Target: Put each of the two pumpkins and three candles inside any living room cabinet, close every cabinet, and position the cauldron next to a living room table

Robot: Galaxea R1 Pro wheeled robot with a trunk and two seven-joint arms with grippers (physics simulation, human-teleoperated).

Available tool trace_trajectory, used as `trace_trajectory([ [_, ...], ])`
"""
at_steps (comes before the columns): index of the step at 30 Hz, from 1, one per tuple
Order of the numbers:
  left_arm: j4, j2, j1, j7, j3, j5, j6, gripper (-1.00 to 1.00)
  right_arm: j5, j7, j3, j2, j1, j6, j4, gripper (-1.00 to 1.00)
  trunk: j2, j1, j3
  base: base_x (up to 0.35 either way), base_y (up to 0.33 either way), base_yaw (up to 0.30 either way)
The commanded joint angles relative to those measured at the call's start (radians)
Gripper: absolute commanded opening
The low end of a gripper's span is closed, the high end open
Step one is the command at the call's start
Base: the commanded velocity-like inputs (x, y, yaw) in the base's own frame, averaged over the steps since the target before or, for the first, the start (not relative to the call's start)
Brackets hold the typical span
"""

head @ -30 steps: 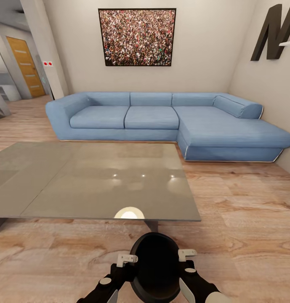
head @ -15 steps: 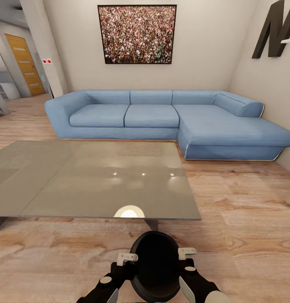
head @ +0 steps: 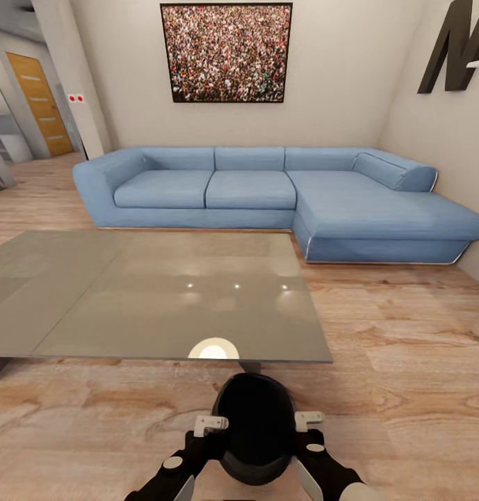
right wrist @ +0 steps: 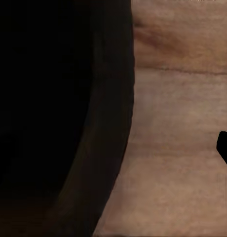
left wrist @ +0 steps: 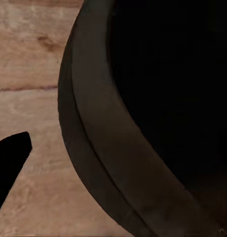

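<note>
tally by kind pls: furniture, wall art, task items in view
Furniture: 2, the sofa and the table
Wall art: 2, the picture and the letter N
Task items: 1, the cauldron, held between the left gripper and the right gripper
Total: 5

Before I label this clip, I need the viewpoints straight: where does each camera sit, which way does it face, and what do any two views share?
Head view: on the robot's head, facing forward and down at the table, sofa and cauldron, which sits between both forearms.
Left wrist view: near the left gripper, looking down past the cauldron's rim to the wood floor; one dark fingertip shows.
Right wrist view: near the right gripper, same cauldron and floor; a fingertip edge shows.
Shared: all three see the cauldron and the wood floor.
</note>
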Motion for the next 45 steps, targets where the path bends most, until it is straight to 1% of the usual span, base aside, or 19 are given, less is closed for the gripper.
trace_trajectory([
  [1,0.0,0.001,-0.001,0.0,-0.004,0.01,-0.002,1.0,0.0,-0.006,0.006,0.0,0.0,-0.001,0.002,1.0,0.0,0.0,-0.001,0.0,0.0,0.0],
  [19,0.0,0.0,-0.001,-0.008,-0.003,0.011,0.004,1.0,0.0,-0.005,0.006,0.0,0.0,0.0,0.002,1.0,0.0,0.0,-0.001,0.0,0.0,0.0],
  [45,0.001,-0.002,-0.001,0.0,0.006,0.016,0.019,1.0,0.0,-0.005,0.006,0.0,0.0,0.001,0.004,1.0,0.006,-0.012,0.1,0.0,0.0,0.0],
])
